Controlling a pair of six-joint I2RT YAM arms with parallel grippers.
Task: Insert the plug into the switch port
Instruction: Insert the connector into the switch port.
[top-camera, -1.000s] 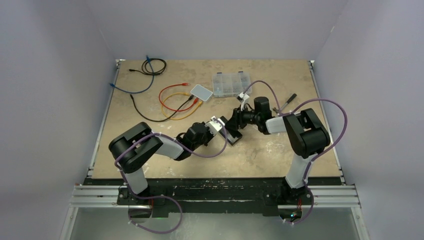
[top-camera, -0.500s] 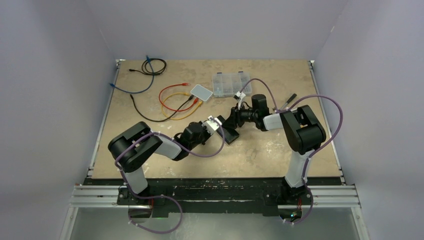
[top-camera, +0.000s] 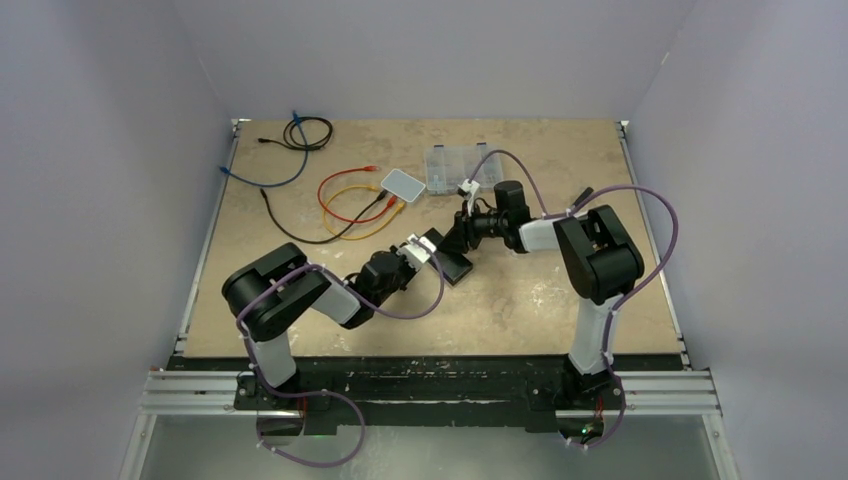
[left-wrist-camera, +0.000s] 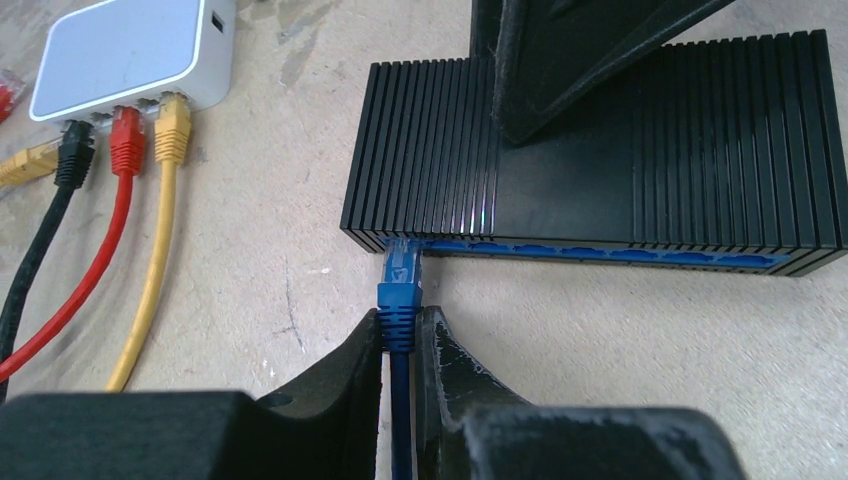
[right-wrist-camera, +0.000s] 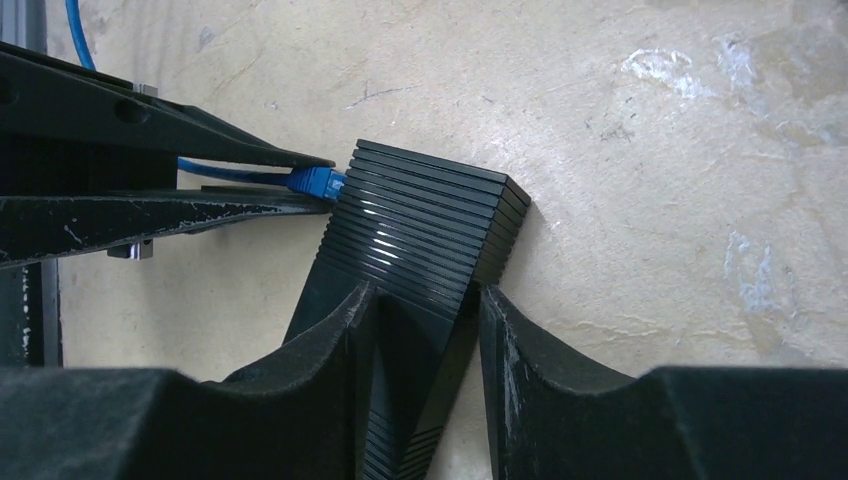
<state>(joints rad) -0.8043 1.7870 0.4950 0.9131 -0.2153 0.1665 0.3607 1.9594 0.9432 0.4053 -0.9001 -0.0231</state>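
At the left end of the switch's (left-wrist-camera: 700, 150) port row (left-wrist-camera: 620, 255), the plug (left-wrist-camera: 400, 275) points nose-first, seemingly not seated, its axis straight in. Left gripper (left-wrist-camera: 400, 340) pinches the cable (left-wrist-camera: 400, 420) just behind it. Right gripper (right-wrist-camera: 420, 300) stands half-spread over the switch; grip unclear. White hub (left-wrist-camera: 130, 55) and leads (left-wrist-camera: 150, 250) lie clear, leftward.

Legible markings: none. Black switch (left-wrist-camera: 720, 140), blue plug (left-wrist-camera: 400, 278) and white router (left-wrist-camera: 130, 60) show no readable text, brand, number or sign in any view.
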